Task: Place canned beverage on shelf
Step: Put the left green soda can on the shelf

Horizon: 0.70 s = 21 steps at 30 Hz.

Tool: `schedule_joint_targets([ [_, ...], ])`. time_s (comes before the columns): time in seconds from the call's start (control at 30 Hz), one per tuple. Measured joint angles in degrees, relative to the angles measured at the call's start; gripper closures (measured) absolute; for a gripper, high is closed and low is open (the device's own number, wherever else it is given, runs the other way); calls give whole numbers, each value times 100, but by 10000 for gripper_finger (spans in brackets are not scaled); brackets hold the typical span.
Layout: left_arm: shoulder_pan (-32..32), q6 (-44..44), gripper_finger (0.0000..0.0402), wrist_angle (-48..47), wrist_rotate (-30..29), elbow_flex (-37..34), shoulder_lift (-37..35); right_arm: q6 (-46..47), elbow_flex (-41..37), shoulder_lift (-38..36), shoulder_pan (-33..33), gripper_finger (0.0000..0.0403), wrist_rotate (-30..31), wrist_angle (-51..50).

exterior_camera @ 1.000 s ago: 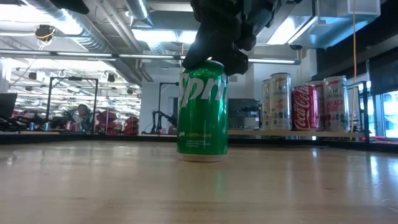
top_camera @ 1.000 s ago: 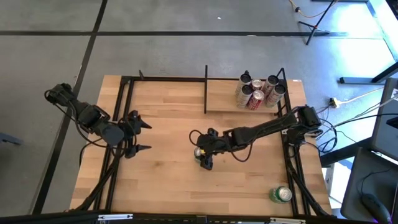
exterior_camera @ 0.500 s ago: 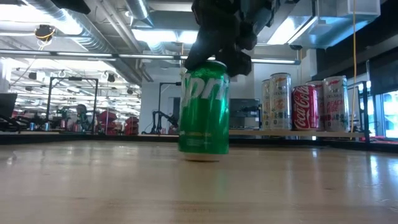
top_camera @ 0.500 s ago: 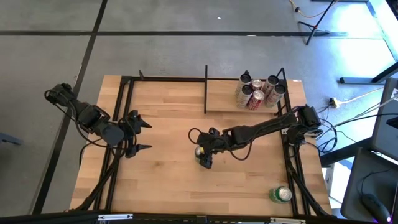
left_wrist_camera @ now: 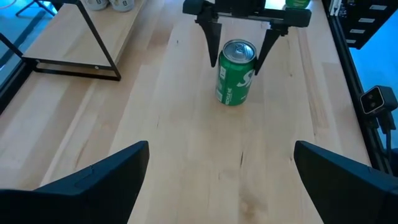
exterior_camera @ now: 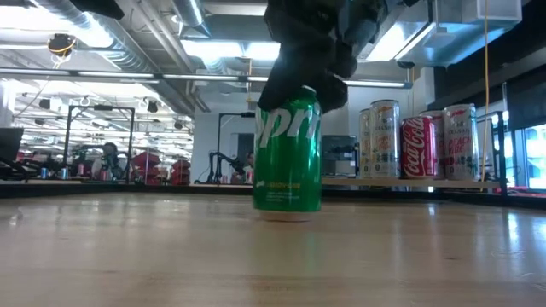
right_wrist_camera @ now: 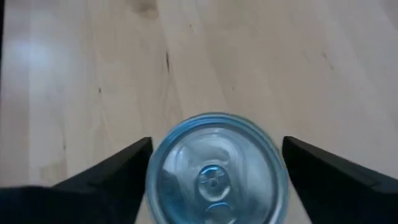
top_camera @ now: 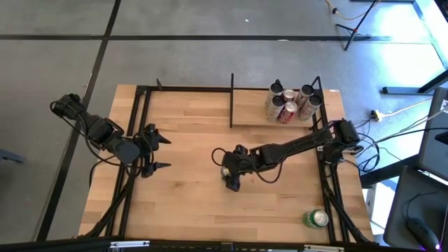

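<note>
A second green can (top_camera: pixel 316 218) stands alone close to the near right corner of the bench (top_camera: pixel 189 203), well apart from everything else; its label can't be read from above.

Out in the middle of the bench, the right gripper (top_camera: pixel 228 173) hangs over a green soda can (exterior_camera: pixel 287 149) that stands upright on the wood. Its fingers (left_wrist_camera: pixel 210 36) are spread wide, one on each side of the can's top, and neither clearly presses the metal, so it has hold of nothing. From above the can is almost wholly hidden under the arm, only a sliver of its silver lid showing. From table height the gripper's body covers the can's rim.

The left gripper (top_camera: pixel 157 153) waits near the left edge, fingers parted wide and empty.

At the far right corner sits the shelf (top_camera: pixel 248 110), a pale board inside thin black rods. A cluster of cans (top_camera: pixel 292 103) crowds its right end, touching one another. From table height a red one shows among paler ones, though how many there are is hard to count.
</note>
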Motion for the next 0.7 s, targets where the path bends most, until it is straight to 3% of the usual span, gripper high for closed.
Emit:
schedule_joint_targets([
  [0.17, -2, -2, 13, 0, 0, 0, 0, -90, 150, -20, -26, 149, 49, -327],
  [0.33, 0, -4, 13, 0, 2, 0, 0, -280, 466, -167, -96, 149, 246, -580],
  [0.7, -2, -6, 13, 0, 2, 0, 0, -576, 873, -1192, -839, 149, 623, -2378],
])
